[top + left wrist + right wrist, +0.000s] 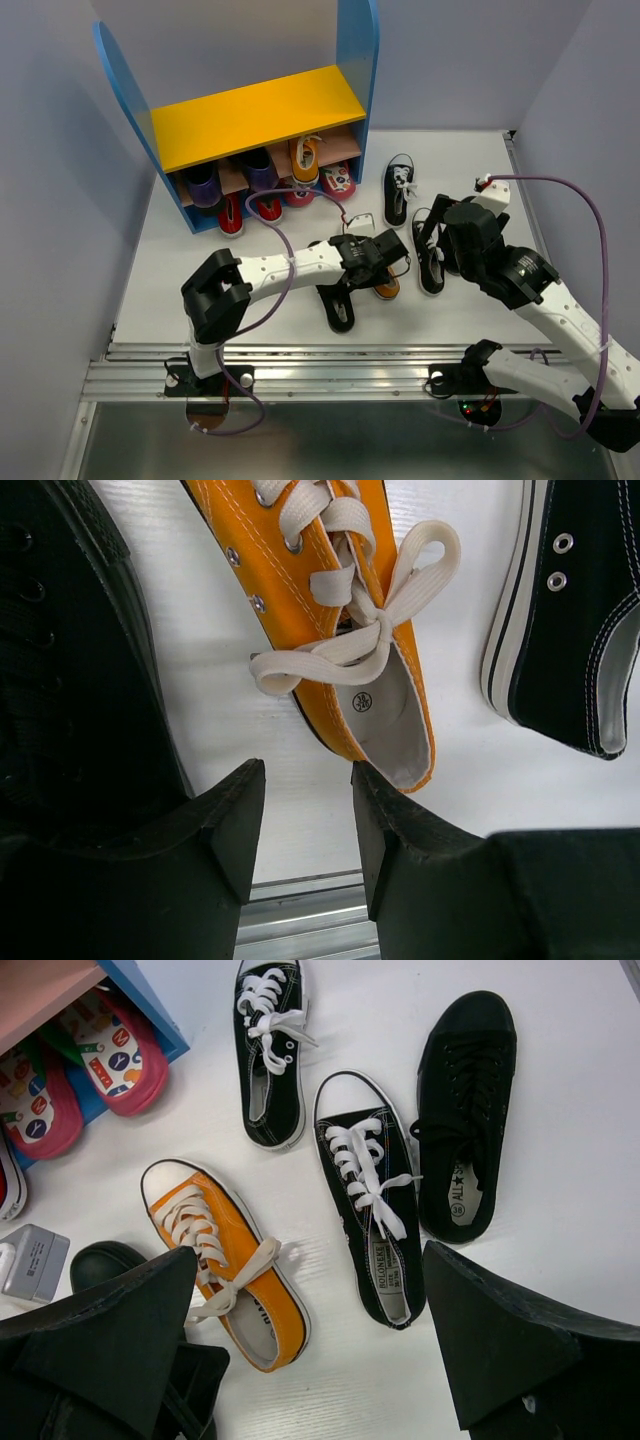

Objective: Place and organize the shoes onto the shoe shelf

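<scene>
The shoe shelf (255, 115) stands at the back left, with one orange sneaker (304, 160) on its lower board. Its mate (330, 630) lies on the table. My left gripper (308, 775) hovers open just behind that sneaker's heel, with only bare table between the fingers. An all-black shoe (60, 680) lies to its left. My right gripper (310, 1252) stands wide open above a black canvas sneaker (365, 1195). A second canvas sneaker (268, 1050) and another all-black shoe (467, 1110) lie beyond.
Purple shoes (205, 185) sit on the shelf's lower board and red and pink patterned ones (232, 215) lie under it. A metal rail (330, 365) runs along the near table edge. Grey walls close in both sides.
</scene>
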### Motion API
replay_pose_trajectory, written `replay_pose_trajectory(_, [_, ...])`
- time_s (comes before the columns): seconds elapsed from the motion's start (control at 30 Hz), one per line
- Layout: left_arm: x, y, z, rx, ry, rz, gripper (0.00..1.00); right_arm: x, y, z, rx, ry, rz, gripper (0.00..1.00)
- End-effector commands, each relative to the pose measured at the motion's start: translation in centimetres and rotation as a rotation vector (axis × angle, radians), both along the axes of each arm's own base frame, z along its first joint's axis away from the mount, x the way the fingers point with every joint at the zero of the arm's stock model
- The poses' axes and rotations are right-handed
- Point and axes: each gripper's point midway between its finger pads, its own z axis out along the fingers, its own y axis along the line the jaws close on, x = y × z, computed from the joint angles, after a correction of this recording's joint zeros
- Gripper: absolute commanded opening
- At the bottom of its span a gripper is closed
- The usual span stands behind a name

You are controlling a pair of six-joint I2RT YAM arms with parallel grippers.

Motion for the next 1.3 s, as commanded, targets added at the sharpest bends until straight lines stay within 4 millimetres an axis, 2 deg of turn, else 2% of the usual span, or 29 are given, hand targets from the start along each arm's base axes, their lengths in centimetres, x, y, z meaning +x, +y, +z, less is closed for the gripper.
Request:
replay_pose_trajectory(0.0, [0.5,-1.3,0.3,-0.050,-0.004,0.028,0.51,-0.1,-0.5,1.1,0.015,-0.030,-0.027,1.00])
replay_pose_trajectory(0.3, [1.2,-1.9,-0.8,-0.050,-0.013,0.062,0.50,-0.1,-0.3,0.6,0.013,-0.016,-0.014,1.00])
replay_pose_trajectory(0.53, [1.7,-1.2,-1.8,-0.015,-0.018,0.116,0.46,-0.2,-0.2,1.0,0.019,-0.023,-0.007,1.00])
replay_pose_trajectory(0.6, [1.7,-1.5,-1.5,-0.030,-0.022,0.115,0.45,-0.2,-0.2,1.0,0.020,-0.023,-0.005,1.00])
replay_pose_trajectory(0.73, [1.7,-1.3,0.7,-0.070,-0.073,0.121,0.46,-0.2,-0.2,1.1,0.021,-0.025,-0.003,1.00])
replay_pose_trajectory(0.87, [1.8,-1.3,1.7,-0.093,-0.095,0.132,0.51,-0.2,-0.2,0.9,0.017,-0.023,-0.004,1.00])
replay_pose_trajectory(0.97, [1.9,-1.4,1.6,-0.086,-0.093,0.134,0.57,-0.2,-0.3,0.9,0.010,-0.020,-0.003,1.00])
replay_pose_trajectory(1.1, [1.5,-1.8,-0.2,-0.077,-0.054,0.144,0.58,-0.3,-0.5,0.9,0.002,-0.024,-0.006,1.00])
replay_pose_trajectory(1.13, [1.5,-1.7,-1.2,-0.056,-0.044,0.152,0.58,-0.3,-0.5,0.9,0.000,-0.023,-0.006,1.00])
replay_pose_trajectory(1.23, [1.2,-1.8,-2.8,-0.035,-0.015,0.149,0.55,-0.3,-0.4,0.8,0.000,-0.022,0.001,1.00])
replay_pose_trajectory(1.27, [1.1,-1.9,-3.1,-0.033,-0.007,0.146,0.51,-0.3,-0.4,0.8,0.000,-0.020,0.002,1.00])
